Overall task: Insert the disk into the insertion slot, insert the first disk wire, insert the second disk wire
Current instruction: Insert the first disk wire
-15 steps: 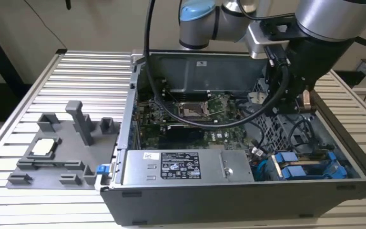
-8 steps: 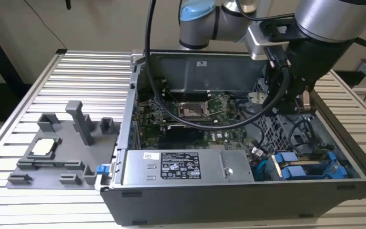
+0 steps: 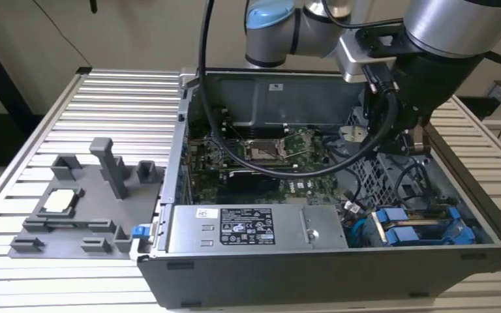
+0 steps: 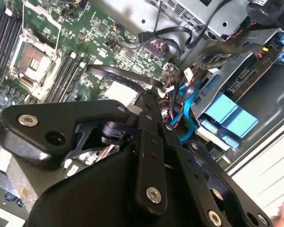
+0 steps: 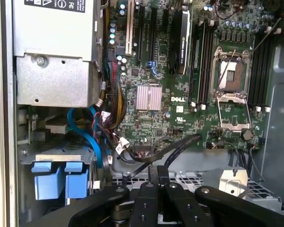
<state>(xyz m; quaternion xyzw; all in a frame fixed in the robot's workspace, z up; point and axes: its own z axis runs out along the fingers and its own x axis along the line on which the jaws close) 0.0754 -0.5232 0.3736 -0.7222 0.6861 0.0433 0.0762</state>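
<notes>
gripper: black linkage gripper (image 5: 158,171), down inside the open dark grey computer case (image 3: 320,277), at the exterior view's right, above the far end of the bay
hand state: fingertips (image 5: 153,174) pressed almost together, pinching the end of a black flat wire (image 5: 180,146)
wire: runs from the fingertips in a loop over the green motherboard (image 3: 259,156); its held end hangs clear of the drive, not plugged in
disk: silver-grey flat drive on its bright blue plastic carrier (image 3: 416,229) looks seated in the bay at the near corner on the exterior view's right; blue carrier tabs face the power supply
slot: grey metal drive bay with perforated side wall (image 3: 368,173), just right of the power supply in the exterior view
power supply: grey metal box with black-and-white label (image 3: 242,228), along the near wall of the case, touching nothing the gripper holds
other cabling: thin light blue cable (image 5: 85,132) and red-black leads bunched between power supply and bay
outside case: grey plastic fixture tray (image 3: 68,215) on the ribbed aluminium table (image 3: 120,104), at the exterior view's left, well apart from the arm
</notes>
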